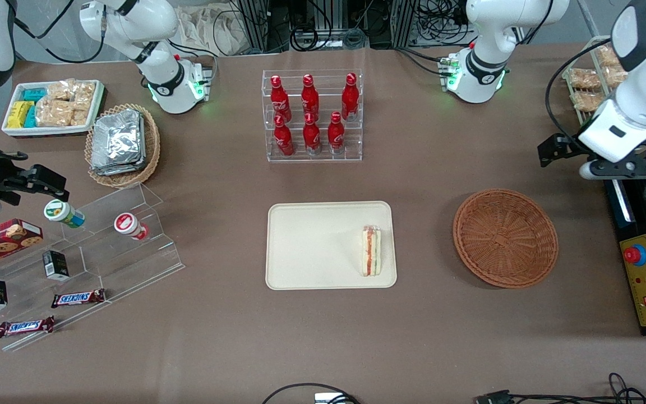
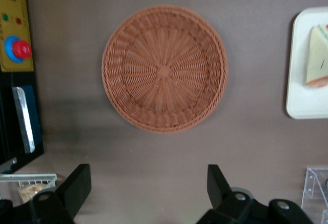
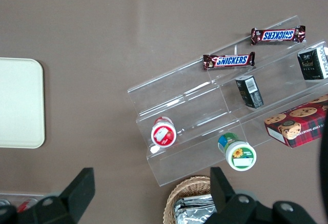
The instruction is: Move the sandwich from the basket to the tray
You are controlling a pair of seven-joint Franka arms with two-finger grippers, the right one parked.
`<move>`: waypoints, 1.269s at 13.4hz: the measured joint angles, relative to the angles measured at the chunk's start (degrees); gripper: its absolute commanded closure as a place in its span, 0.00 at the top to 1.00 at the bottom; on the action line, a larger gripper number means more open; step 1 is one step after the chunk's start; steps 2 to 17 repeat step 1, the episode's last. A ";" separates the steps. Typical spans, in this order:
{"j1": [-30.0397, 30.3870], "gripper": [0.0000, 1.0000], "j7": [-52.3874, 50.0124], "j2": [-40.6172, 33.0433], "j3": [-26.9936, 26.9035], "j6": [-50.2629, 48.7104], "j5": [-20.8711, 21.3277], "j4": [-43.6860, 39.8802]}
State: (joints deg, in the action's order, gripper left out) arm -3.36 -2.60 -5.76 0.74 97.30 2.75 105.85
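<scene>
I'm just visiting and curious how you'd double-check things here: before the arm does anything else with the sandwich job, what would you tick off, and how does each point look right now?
1. Sandwich on the tray: ok, it lies inside the rim, near the edge closest to the basket.
2. Basket emptied: ok, nothing shows in it from the front or the wrist view.
3. Gripper released: ok, fingers are open with nothing between them.
4. Gripper clear of the sandwich: ok, it hangs above the table beside the basket, away from the tray.
5. Sandwich intact: ok, bread and filling layers look together.
6. Tray sits flat on the table: ok.
</scene>
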 measured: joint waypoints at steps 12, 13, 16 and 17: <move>-0.03 1.00 0.08 1.60 0.25 -1.27 -0.01 -2.66; -0.03 1.00 0.08 1.60 0.25 -1.27 -0.01 -2.66; -0.03 1.00 0.08 1.60 0.25 -1.27 -0.01 -2.66; -0.03 1.00 0.08 1.60 0.25 -1.27 -0.01 -2.66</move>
